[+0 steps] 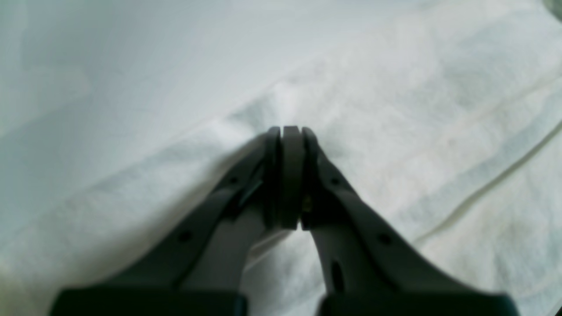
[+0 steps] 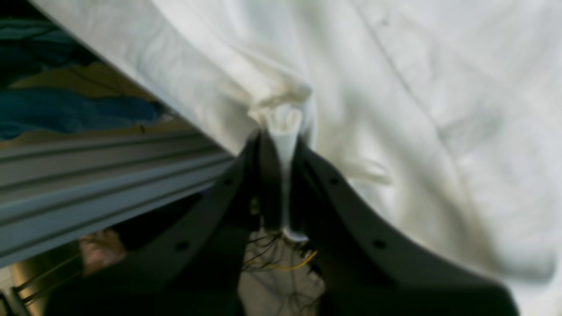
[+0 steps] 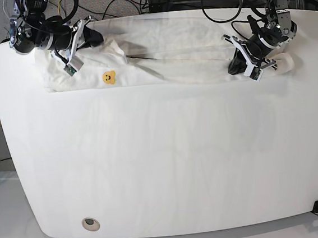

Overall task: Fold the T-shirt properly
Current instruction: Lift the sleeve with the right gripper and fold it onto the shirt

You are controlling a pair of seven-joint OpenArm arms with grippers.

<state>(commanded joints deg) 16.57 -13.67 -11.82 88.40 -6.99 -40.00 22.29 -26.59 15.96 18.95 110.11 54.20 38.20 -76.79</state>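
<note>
Desk (image 3: 164, 169): near half bare white, smooth; far edge holds the T-shirt (image 3: 158, 51), a long band across the frame's top, bear mark up. My right pincer (image 2: 283, 131) clamps a bunched edge; left pincer (image 1: 290, 131) pressed together on cloth, grip unclear. Judgement: partly folded, crosswise folds remain. Cables behind.
</note>
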